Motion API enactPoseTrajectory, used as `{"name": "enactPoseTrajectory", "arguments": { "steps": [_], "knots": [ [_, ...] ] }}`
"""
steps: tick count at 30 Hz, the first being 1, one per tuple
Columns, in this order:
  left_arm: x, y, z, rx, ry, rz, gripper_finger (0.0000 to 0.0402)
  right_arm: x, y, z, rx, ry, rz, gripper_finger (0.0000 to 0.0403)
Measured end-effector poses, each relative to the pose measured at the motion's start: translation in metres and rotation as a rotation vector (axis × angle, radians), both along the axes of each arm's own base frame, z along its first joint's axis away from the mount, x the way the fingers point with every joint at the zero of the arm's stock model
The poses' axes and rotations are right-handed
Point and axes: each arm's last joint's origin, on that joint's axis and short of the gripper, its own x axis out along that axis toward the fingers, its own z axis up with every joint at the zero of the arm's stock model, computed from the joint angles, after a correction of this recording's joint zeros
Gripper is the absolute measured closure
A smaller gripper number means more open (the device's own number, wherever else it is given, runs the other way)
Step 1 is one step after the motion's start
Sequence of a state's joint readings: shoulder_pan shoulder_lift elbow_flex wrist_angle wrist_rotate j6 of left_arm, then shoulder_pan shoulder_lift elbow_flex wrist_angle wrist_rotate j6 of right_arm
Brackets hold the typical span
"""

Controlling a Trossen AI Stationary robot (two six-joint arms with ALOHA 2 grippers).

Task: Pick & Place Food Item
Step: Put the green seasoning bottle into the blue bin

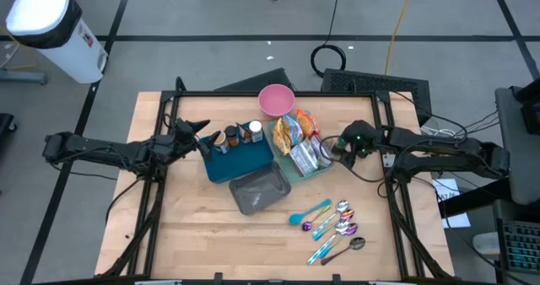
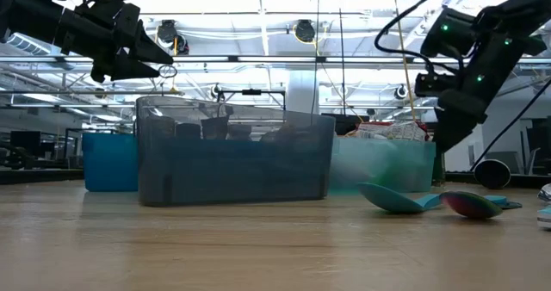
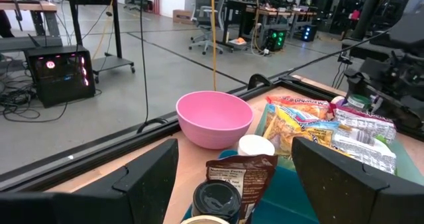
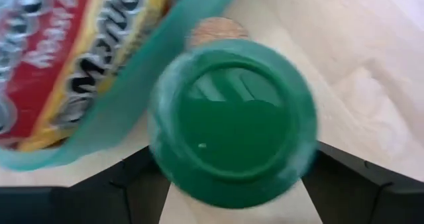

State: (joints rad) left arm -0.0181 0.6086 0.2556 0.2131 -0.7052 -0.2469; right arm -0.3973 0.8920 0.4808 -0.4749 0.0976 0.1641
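Closing on green-lidded jar (image 4: pixel 233 121), right gripper (image 1: pixel 344 147), beside teal tray (image 4: pixel 126 111)

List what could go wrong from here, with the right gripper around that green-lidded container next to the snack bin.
1. The right gripper straddles the green-lidded container just outside the teal bin; whether it is gripped is unclear, so a lift could let it slip or tip.
2. The bin's rim sits right against the container, so moving it could snag the rim or disturb the snack packets.
3. The left gripper hovers open over the blue bin of jars; a drop could knock them.
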Motion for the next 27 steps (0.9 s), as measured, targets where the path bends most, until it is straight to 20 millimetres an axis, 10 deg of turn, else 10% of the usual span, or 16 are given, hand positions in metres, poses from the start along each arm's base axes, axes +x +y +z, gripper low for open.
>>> {"name": "enactPoseTrajectory", "arguments": {
  "steps": [10, 18, 27],
  "knots": [
    [0.0, 0.0, -0.001, 0.006, 0.011, -0.001, 0.0105, 0.0, 0.001, -0.003, 0.027, -0.037, -0.08, 0.0211],
    [-0.001, 0.001, 0.0, 0.031, 0.021, 0.041, 0.0105, 0.002, 0.005, 0.0, -0.135, -0.014, -0.15, 0.0216],
    [0.001, 0.0, 0.007, -0.012, -0.085, -0.001, 0.0105, 0.006, 0.013, 0.053, -0.316, -0.212, -0.141, 0.0216]
  ]
}}
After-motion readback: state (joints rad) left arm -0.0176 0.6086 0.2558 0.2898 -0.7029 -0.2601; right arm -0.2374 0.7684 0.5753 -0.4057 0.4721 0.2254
